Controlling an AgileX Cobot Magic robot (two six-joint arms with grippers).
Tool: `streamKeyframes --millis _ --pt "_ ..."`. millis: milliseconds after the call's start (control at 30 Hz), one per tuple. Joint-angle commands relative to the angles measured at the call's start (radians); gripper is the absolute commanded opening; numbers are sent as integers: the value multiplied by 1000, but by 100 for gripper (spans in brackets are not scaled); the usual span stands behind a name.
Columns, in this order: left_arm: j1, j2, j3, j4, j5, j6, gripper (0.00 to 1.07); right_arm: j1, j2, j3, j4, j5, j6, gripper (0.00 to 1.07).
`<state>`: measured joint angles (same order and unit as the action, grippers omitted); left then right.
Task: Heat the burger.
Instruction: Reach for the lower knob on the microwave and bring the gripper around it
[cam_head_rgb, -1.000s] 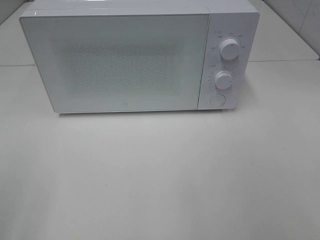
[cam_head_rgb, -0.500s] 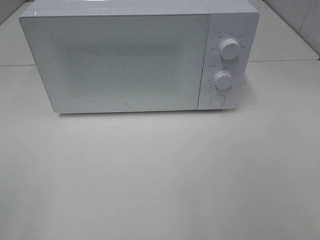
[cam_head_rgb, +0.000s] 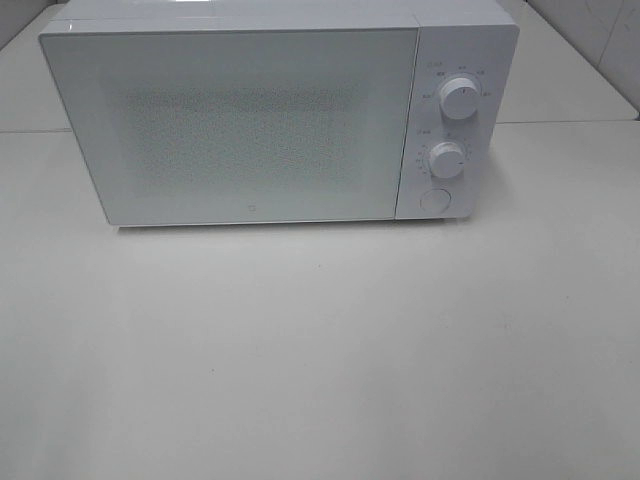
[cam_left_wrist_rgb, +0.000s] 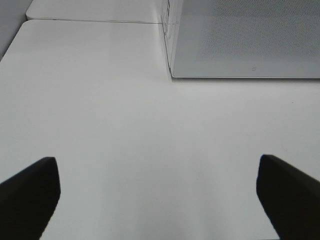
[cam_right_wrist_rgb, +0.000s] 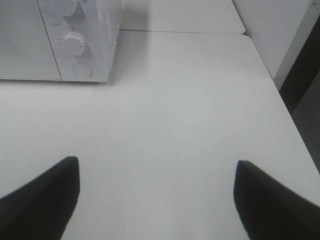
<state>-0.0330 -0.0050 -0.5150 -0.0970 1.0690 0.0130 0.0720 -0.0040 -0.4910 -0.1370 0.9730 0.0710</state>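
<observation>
The burger is not in view in any frame. A white microwave (cam_head_rgb: 260, 110) stands at the back of the white table (cam_head_rgb: 320, 350) with its door shut; its two dials (cam_head_rgb: 459, 98) and a round button sit on its right panel. It also shows in the left wrist view (cam_left_wrist_rgb: 245, 40) and the right wrist view (cam_right_wrist_rgb: 55, 40). My left gripper (cam_left_wrist_rgb: 157, 200) is open and empty, raised well over the table in front of the microwave's left corner. My right gripper (cam_right_wrist_rgb: 157, 197) is open and empty, in front of the microwave's right side. Neither arm shows in the exterior high view.
The table's right edge (cam_right_wrist_rgb: 280, 100) runs close to a wall with a dark gap beside it. A seam (cam_left_wrist_rgb: 95, 21) divides the tabletop behind the microwave's left side.
</observation>
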Motion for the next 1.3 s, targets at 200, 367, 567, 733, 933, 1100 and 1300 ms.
streamKeyframes --millis 200,367,567,733,933,1100,1300 --pt "4 -11 1 2 -2 -5 100 -5 -35 1 1 -11 -14 76" --pt "4 -11 1 2 -2 -5 100 -5 -35 1 1 -11 -14 76" --pt "4 -11 1 2 -2 -5 100 -5 -35 1 1 -11 -14 76" --pt "4 -11 1 2 -2 -5 100 -2 -34 1 0 -12 -13 76" --pt "4 -11 1 2 -2 -5 100 -2 -28 1 0 -12 -14 77" --pt "4 -11 1 2 -2 -5 100 -2 58 -13 1 -31 -14 81" --pt "4 -11 1 2 -2 -5 100 -2 129 -25 -2 -68 -14 80"
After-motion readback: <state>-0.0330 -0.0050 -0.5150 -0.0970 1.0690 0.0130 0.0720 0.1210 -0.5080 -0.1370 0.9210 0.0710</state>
